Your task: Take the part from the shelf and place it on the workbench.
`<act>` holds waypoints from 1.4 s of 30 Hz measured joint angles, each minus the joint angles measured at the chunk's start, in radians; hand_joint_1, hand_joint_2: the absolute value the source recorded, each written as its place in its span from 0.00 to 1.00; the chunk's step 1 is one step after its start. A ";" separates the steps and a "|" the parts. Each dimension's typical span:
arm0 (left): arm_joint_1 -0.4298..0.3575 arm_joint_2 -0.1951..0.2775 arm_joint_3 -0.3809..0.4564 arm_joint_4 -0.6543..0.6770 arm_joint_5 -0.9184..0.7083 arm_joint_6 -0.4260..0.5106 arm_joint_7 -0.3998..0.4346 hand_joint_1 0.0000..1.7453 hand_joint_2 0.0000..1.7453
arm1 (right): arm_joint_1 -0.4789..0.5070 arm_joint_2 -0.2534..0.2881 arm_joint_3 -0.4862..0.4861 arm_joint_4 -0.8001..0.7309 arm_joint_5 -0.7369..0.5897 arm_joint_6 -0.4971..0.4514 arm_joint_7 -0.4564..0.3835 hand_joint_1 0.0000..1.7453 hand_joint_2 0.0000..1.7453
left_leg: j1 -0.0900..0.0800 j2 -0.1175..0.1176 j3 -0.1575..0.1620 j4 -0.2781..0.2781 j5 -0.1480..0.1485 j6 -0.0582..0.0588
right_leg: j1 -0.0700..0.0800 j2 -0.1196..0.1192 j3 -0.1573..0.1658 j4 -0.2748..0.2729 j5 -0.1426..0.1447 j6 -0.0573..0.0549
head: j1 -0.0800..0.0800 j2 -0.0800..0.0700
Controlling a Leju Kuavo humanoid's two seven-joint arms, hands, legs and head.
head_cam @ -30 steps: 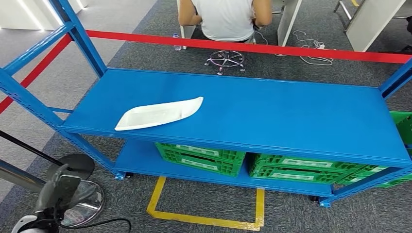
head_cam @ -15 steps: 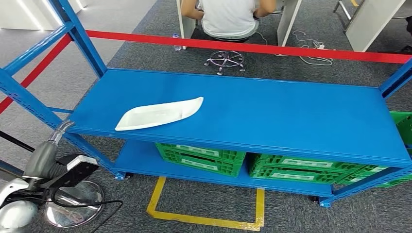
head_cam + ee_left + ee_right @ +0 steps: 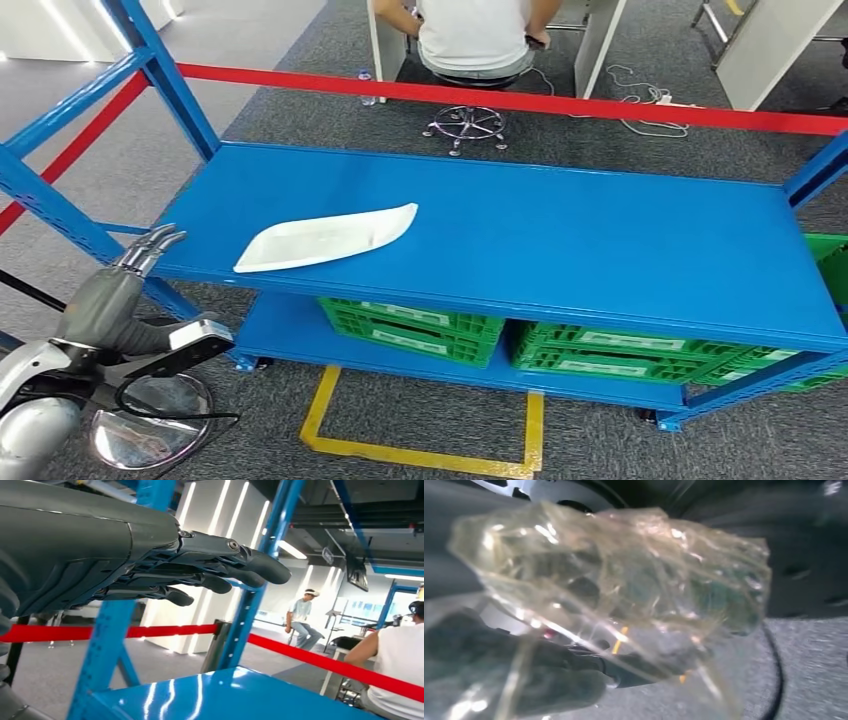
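Note:
The part, a long white shallow tray (image 3: 325, 237), lies on the left half of the blue shelf's top board (image 3: 560, 230). My left hand (image 3: 125, 280) is raised at the shelf's front left corner, left of the part and apart from it. Its fingers (image 3: 150, 245) are stretched straight and hold nothing. From the left wrist, the same hand (image 3: 150, 565) hovers above the glossy blue board (image 3: 225, 695) beside a blue upright (image 3: 260, 580). The right wrist view is blurred, and crinkled clear film (image 3: 614, 595) hides my right hand.
Green crates (image 3: 410, 325) (image 3: 620, 350) fill the lower shelf. Blue uprights (image 3: 60, 200) frame the left end. Red tape (image 3: 520, 100) runs behind the shelf, with a seated person (image 3: 470, 35) beyond. A yellow floor mark (image 3: 420, 450) and a round stand base (image 3: 150, 425) lie below.
My left arm has risen from the lower left corner toward the shelf's front left corner, its fingers now stretched out. The white part has not moved.

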 joint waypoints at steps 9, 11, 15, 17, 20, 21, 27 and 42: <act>-0.037 0.020 -0.027 -0.004 -0.004 -0.014 0.033 0.00 1.00 | -0.007 0.001 -0.001 0.000 0.023 0.005 -0.010 0.00 0.00 | 0.006 -0.005 -0.133 0.271 -0.126 -0.022 | 0.013 0.007 0.030 -0.019 -0.025 -0.059 | -0.013 0.000; -0.038 0.020 -0.031 -0.004 -0.003 -0.018 0.033 0.00 1.00 | -0.008 0.001 -0.002 0.000 0.023 0.006 -0.010 0.00 0.00 | 0.005 -0.006 -0.174 0.319 -0.109 -0.015 | 0.017 0.011 0.039 -0.018 -0.032 -0.063 | -0.013 0.000; -0.042 0.024 -0.037 -0.004 0.001 -0.021 0.034 0.00 1.00 | -0.009 0.002 -0.002 -0.001 0.023 0.008 -0.010 0.00 0.00 | -0.013 -0.015 -0.105 0.105 0.045 0.014 | 0.021 0.019 0.060 -0.019 -0.048 -0.060 | -0.013 0.000; -0.047 0.027 -0.039 -0.005 0.001 -0.020 0.034 0.00 1.00 | -0.010 0.004 -0.002 -0.001 0.023 0.010 -0.010 0.00 0.00 | -0.018 -0.018 -0.088 0.056 0.046 0.020 | 0.022 0.021 0.056 -0.021 -0.051 -0.052 | -0.015 0.000; -0.050 0.028 -0.042 -0.007 0.002 -0.020 0.035 0.00 1.00 | -0.011 0.004 -0.002 -0.002 0.023 0.011 -0.010 0.00 0.00 | -0.012 -0.017 -0.075 0.028 0.041 0.020 | 0.022 0.018 0.053 -0.019 -0.061 -0.037 | -0.015 0.000; -0.052 0.028 -0.042 -0.008 0.002 -0.020 0.035 0.00 1.00 | -0.012 0.003 -0.003 -0.002 0.023 0.011 -0.010 0.00 0.00 | -0.010 -0.016 -0.069 0.019 0.042 0.022 | 0.023 0.017 0.042 0.005 -0.075 -0.033 | -0.014 0.000; -0.050 0.028 -0.049 -0.009 0.001 -0.022 0.042 0.00 1.00 | -0.001 0.003 -0.003 -0.001 0.038 0.013 -0.010 0.00 0.00 | -0.009 -0.015 -0.046 0.013 0.024 0.029 | 0.017 0.015 -0.106 0.205 -0.091 -0.014 | -0.010 0.000; -0.045 0.039 -0.075 0.011 -0.030 -0.074 0.103 0.00 1.00 | -0.004 0.018 -0.037 0.015 0.109 0.038 -0.019 0.00 0.00 | -0.003 -0.016 -0.180 0.294 -0.082 -0.025 | 0.014 0.011 0.037 -0.022 -0.025 -0.066 | -0.023 0.000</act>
